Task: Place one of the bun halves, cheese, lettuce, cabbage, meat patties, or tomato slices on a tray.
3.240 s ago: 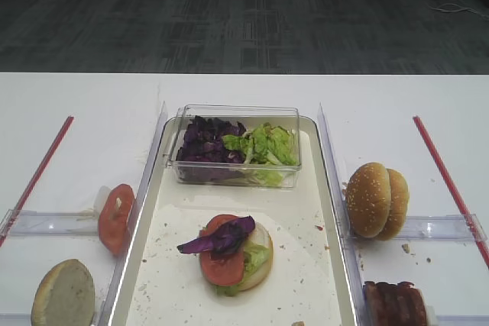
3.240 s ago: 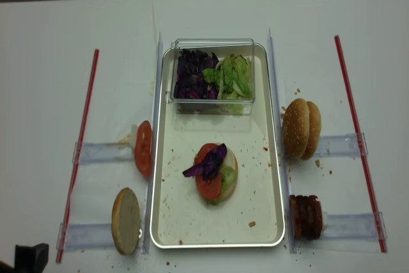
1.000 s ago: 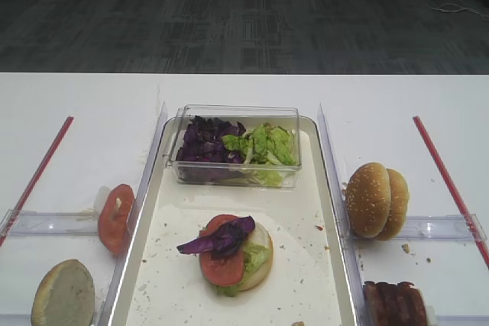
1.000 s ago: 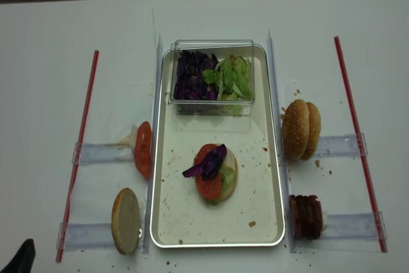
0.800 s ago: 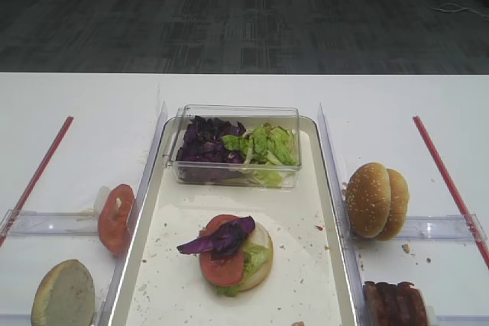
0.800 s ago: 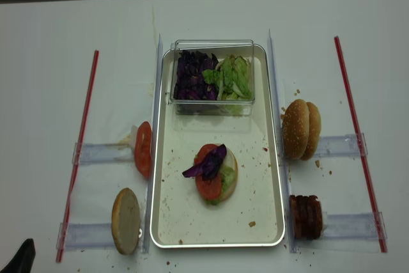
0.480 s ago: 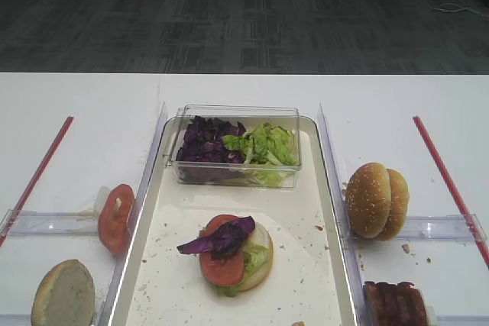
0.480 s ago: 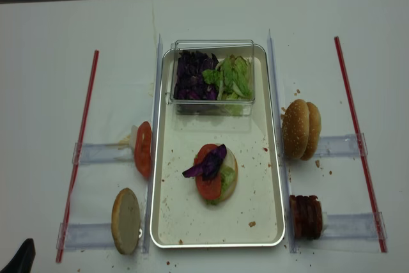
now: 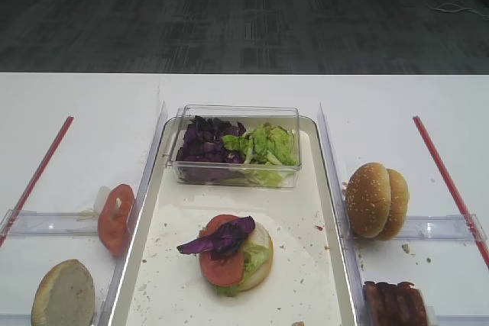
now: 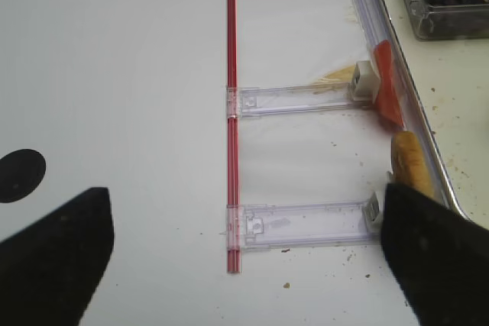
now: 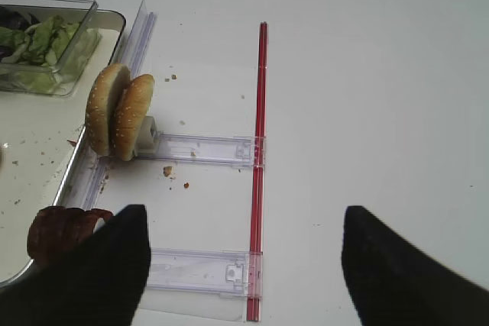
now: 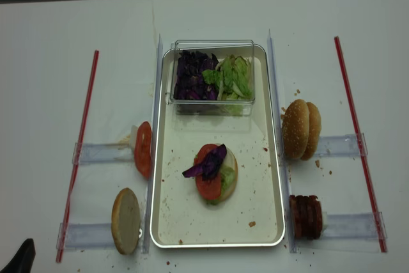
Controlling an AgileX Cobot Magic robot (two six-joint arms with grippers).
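On the cream tray (image 9: 313,265) lies a bun half topped with lettuce (image 9: 256,255), a tomato slice (image 9: 221,266) and a purple cabbage shred (image 9: 225,236). Left of the tray stand more tomato slices (image 9: 114,217) and a pale cut bun half (image 9: 63,294). On its right are sesame bun halves (image 9: 377,200) and meat patties (image 9: 395,305). No cheese is in view. My left gripper (image 10: 244,265) hangs open over the bare table, left of the bun half (image 10: 411,162). My right gripper (image 11: 244,265) is open too, its left finger beside the patties (image 11: 61,230).
A clear tub (image 9: 237,146) of purple cabbage and lettuce sits at the tray's far end. Clear plastic rails (image 12: 99,153) and red strips (image 12: 80,151) lie on the white table on both sides. Crumbs dot the tray and table.
The dark part of my left arm at the bottom-left corner has drawn back a little since the earliest frames. The food has not moved.
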